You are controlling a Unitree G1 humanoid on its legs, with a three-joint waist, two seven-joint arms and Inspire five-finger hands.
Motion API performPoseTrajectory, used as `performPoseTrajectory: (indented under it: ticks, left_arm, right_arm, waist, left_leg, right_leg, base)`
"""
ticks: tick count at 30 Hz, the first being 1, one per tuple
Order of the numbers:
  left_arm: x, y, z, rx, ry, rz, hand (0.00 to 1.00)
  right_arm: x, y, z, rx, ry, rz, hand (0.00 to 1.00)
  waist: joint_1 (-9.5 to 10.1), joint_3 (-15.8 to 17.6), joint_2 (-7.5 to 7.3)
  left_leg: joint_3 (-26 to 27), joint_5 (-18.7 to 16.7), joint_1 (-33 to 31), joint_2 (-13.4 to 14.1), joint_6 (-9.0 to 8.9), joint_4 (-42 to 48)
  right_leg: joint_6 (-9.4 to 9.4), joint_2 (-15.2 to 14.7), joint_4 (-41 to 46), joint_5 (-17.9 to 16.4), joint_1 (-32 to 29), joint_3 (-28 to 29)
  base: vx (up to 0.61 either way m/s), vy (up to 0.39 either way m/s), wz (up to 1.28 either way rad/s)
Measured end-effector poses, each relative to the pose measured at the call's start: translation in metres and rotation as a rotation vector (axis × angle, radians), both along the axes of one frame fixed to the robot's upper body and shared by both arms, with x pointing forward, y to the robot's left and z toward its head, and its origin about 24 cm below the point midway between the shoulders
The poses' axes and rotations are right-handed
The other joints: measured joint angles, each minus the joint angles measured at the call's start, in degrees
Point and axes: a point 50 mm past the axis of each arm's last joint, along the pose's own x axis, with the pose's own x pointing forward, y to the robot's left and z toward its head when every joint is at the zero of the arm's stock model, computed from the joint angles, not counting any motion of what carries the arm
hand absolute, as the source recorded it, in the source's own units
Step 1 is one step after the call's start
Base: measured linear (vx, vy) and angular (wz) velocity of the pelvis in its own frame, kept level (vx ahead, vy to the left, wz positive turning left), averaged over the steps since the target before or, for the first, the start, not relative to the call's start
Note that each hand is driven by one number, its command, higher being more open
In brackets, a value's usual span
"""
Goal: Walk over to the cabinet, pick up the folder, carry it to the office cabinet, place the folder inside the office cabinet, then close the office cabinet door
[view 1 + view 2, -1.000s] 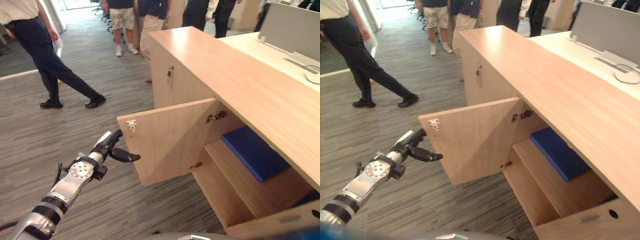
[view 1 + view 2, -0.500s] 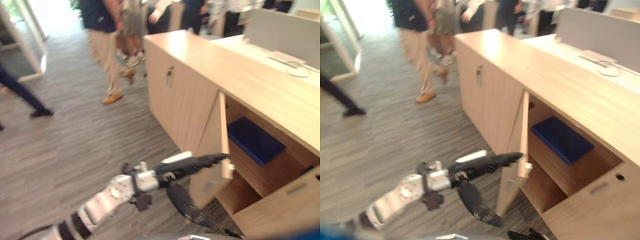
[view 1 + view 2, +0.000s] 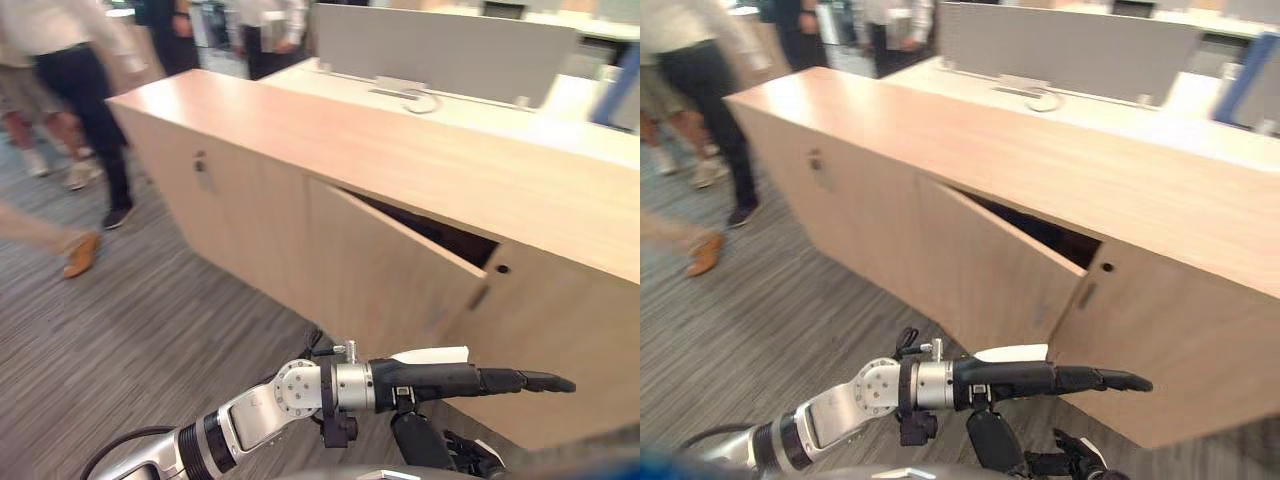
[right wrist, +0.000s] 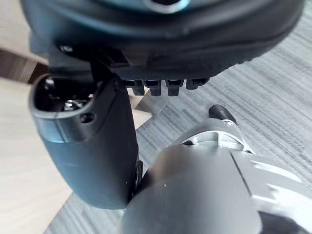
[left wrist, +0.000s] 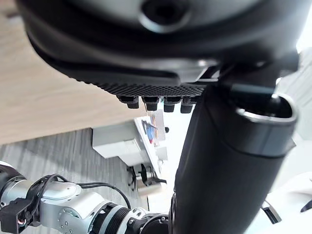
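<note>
An open office with grey striped carpet (image 3: 150,330). People's legs pass in the far background, well away from the fingers. A long, pale wood office cabinet (image 3: 300,130) runs across the scene, with a desk and grey screen (image 3: 440,45) behind it.

The robot's left hand (image 3: 440,381) reaches out low in front of the cabinet. Its fingers (image 3: 520,381) are straight and together, holding nothing, and its thumb hangs below them. Just beyond the fingers is the cabinet door (image 3: 380,280). It is almost shut, and a thin dark gap (image 3: 440,232) remains above the fingers along the door's top edge. Whether the fingertips touch the wood cannot be told. The right hand (image 4: 87,141) appears in its own wrist view, fingers relaxed and empty.

Neither hand holds the folder. It is hidden, and most likely lies inside the cabinet, behind the door beyond the fingers. On that reading, the fetching, carrying and placing are done. What remains is pushing the door fully flush.
</note>
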Motion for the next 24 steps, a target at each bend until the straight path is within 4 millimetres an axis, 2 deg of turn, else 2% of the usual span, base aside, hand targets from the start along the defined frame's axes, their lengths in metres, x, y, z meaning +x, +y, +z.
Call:
performPoseTrajectory:
  ticks: [1,2,6,7,8,9,10,11,12,13,14,15,16,17,18,19,20,21,22,23,24]
  left_arm:
    - [0.002,-0.003,-0.001,-0.001,-0.002,0.004,1.00]
    - [0.004,-0.007,-0.003,0.002,0.004,0.011,1.00]
    - [0.017,-0.013,-0.027,0.017,0.114,0.121,1.00]
    - [0.022,-0.007,-0.043,0.053,0.164,0.206,1.00]
    - [0.023,-0.004,-0.051,0.071,0.190,0.234,1.00]
    - [0.023,0.007,-0.068,0.113,0.245,0.299,1.00]
    - [0.022,0.013,-0.077,0.135,0.275,0.332,1.00]
    - [0.018,0.024,-0.093,0.173,0.333,0.394,1.00]
    - [0.012,0.042,-0.113,0.227,0.408,0.473,1.00]
    - [0.008,0.054,-0.124,0.262,0.446,0.524,1.00]
    - [0.001,0.077,-0.145,0.329,0.523,0.636,1.00]
    - [-0.006,0.095,-0.160,0.382,0.578,0.725,1.00]
    - [-0.009,0.102,-0.166,0.409,0.596,0.755,1.00]
    - [-0.017,0.115,-0.175,0.452,0.632,0.807,1.00]
    - [-0.027,0.121,-0.185,0.481,0.680,0.847,1.00]
    - [-0.032,0.122,-0.188,0.493,0.695,0.852,1.00]
    - [-0.040,0.125,-0.193,0.513,0.725,0.852,1.00]
    - [-0.045,0.125,-0.195,0.509,0.739,0.858,1.00]
    - [-0.045,0.124,-0.194,0.493,0.734,0.855,1.00]
    - [-0.047,0.124,-0.195,0.469,0.762,0.857,1.00]
    - [-0.048,0.133,-0.200,0.474,0.805,0.900,1.00]
  right_arm:
    - [0.005,0.002,0.000,0.002,-0.007,0.016,1.00]
    - [0.009,0.004,0.000,0.003,-0.011,0.028,1.00]
    - [0.009,0.007,-0.001,-0.012,0.014,0.084,1.00]
    - [0.008,0.008,-0.002,-0.024,0.027,0.084,1.00]
    - [0.008,0.009,-0.003,-0.025,0.034,0.087,1.00]
    - [0.010,0.014,-0.004,-0.024,0.040,0.101,1.00]
    - [0.010,0.016,-0.005,-0.022,0.044,0.107,1.00]
    - [0.013,0.013,-0.005,-0.036,0.053,0.115,1.00]
    - [0.013,0.021,-0.008,-0.024,0.070,0.118,1.00]
    - [0.012,0.026,-0.009,-0.015,0.078,0.120,1.00]
    - [0.013,0.034,-0.011,-0.003,0.086,0.138,1.00]
    - [0.016,0.035,-0.011,-0.011,0.087,0.153,1.00]
    - [0.016,0.034,-0.011,-0.015,0.087,0.147,1.00]
    - [0.017,0.031,-0.011,-0.031,0.090,0.136,1.00]
    - [0.022,0.025,-0.010,-0.057,0.091,0.119,1.00]
    - [0.025,0.022,-0.009,-0.070,0.089,0.117,1.00]
    - [0.027,0.020,-0.009,-0.083,0.106,0.108,1.00]
    - [0.029,0.019,-0.008,-0.087,0.111,0.097,1.00]
    - [0.028,0.017,-0.008,-0.089,0.112,0.088,1.00]
    - [0.024,0.013,-0.008,-0.099,0.121,0.076,1.00]
    - [0.024,0.025,-0.011,-0.075,0.120,0.097,1.00]
  waist:
    - [-0.16,0.4,-0.11]
    - [-0.66,0.7,0.12]
    - [-0.48,-0.1,1.35]
    - [-0.70,-0.1,1.86]
    - [-0.75,0.0,1.78]
    - [-0.60,0.2,1.10]
    - [-0.41,0.2,1.14]
    - [-0.22,0.3,1.81]
    - [0.41,0.1,0.94]
    - [0.67,0.3,0.21]
    - [0.88,0.8,-1.32]
    - [1.73,1.7,-1.19]
    - [2.34,2.5,-0.55]
    - [3.47,3.5,-0.37]
    - [4.06,4.0,0.34]
    - [4.07,4.4,0.36]
    - [4.71,5.0,-0.01]
    - [5.35,5.8,-0.23]
    - [5.66,6.0,0.16]
    - [6.45,6.1,2.37]
    - [6.18,6.0,1.59]
  left_leg:
    - [2.0,0.1,0.2,0.7,-0.28,0.5]
    - [2.5,0.2,0.3,1.5,-0.27,1.1]
    - [3.9,0.2,3.5,3.3,-0.68,1.0]
    - [4.0,-0.5,4.9,4.6,-2.64,2.8]
    - [4.2,-0.9,4.9,5.3,-3.25,4.6]
    - [4.9,-2.5,4.5,6.5,-4.61,8.1]
    - [5.2,-2.9,5.1,6.2,-5.50,5.6]
    - [6.5,-0.7,6.8,6.6,-5.95,1.4]
    - [8.3,-1.5,7.1,7.4,-6.28,3.9]
    - [9.3,-1.8,6.4,8.3,-5.87,7.0]
    - [10.0,-2.6,4.3,11.4,-4.55,16.4]
    - [7.5,-3.2,2.1,15.8,-1.59,27.5]
    - [4.1,-2.4,0.8,17.6,-0.03,32.7]
    - [-4.9,-0.7,-2.8,18.3,3.49,41.3]
    - [-16.2,-7.2,-6.5,13.1,-1.46,42.2]
    - [-20.0,-9.6,-8.0,10.4,-2.39,41.3]
    - [-25.9,-12.1,-11.0,5.1,-3.52,37.7]
    - [-31.3,-11.7,-12.7,0.8,-4.60,30.2]
    - [-34.3,-9.7,-12.5,-0.6,-6.02,24.2]
    - [-37.6,0.1,-11.0,-0.7,-4.35,16.9]
    - [-36.9,-0.2,-9.6,-1.7,-4.37,16.9]
  right_leg:
    - [2.35,1.1,-2.0,2.0,0.0,0.0]
    - [2.93,2.6,-3.7,2.4,0.0,1.5]
    - [2.97,5.8,-6.7,2.5,1.6,5.8]
    - [2.96,6.9,-8.0,2.5,3.3,6.4]
    - [2.95,7.2,-8.5,2.5,4.0,7.0]
    - [2.96,7.3,-9.2,2.5,5.0,8.5]
    - [3.01,7.6,-9.5,2.4,5.1,9.3]
    - [4.12,9.3,-9.9,1.4,5.1,10.9]
    - [4.95,9.5,-9.7,0.4,4.5,13.1]
    - [4.66,9.5,-9.7,0.2,4.3,14.2]
    - [4.20,9.8,-10.3,-0.1,4.5,16.4]
    - [3.61,11.4,-10.8,-0.5,5.7,18.8]
    - [3.26,12.3,-11.1,-0.8,6.7,20.2]
    - [3.05,12.6,-11.4,-1.2,8.7,22.6]
    - [2.92,11.7,-10.6,-1.8,9.2,25.3]
    - [2.78,10.8,-10.4,-1.9,9.3,26.4]
    - [2.79,8.8,-9.9,-1.9,9.3,28.6]
    - [3.01,7.0,-8.8,-2.1,9.6,29.9]
    - [3.71,6.6,-7.9,-2.5,9.8,30.3]
    - [5.71,7.5,-6.6,-4.3,10.5,32.0]
    - [5.54,6.9,-6.3,-5.5,10.9,33.9]
  base:
    - [0.19,-0.137,-0.96]
    - [0.18,-0.141,-0.86]
    - [0.17,-0.125,-0.70]
    - [0.12,-0.079,-0.42]
    - [0.16,-0.096,-0.53]
    - [0.10,-0.056,-0.43]
    - [0.11,-0.060,-0.64]
    - [0.11,-0.024,-0.79]
    - [0.11,-0.019,-0.84]
    - [0.20,-0.089,-0.89]
    - [0.24,-0.168,-0.99]
    - [0.26,-0.181,-1.05]
    - [0.26,-0.121,-1.17]
    - [0.24,0.014,-1.17]
    - [0.22,0.071,-1.12]
    - [0.21,0.234,-1.02]
    - [0.19,0.290,-0.85]
    - [0.18,0.315,-0.74]
    - [0.13,0.227,-0.67]
    - [0.18,0.287,-0.55]
    - [0.18,0.250,-0.46]
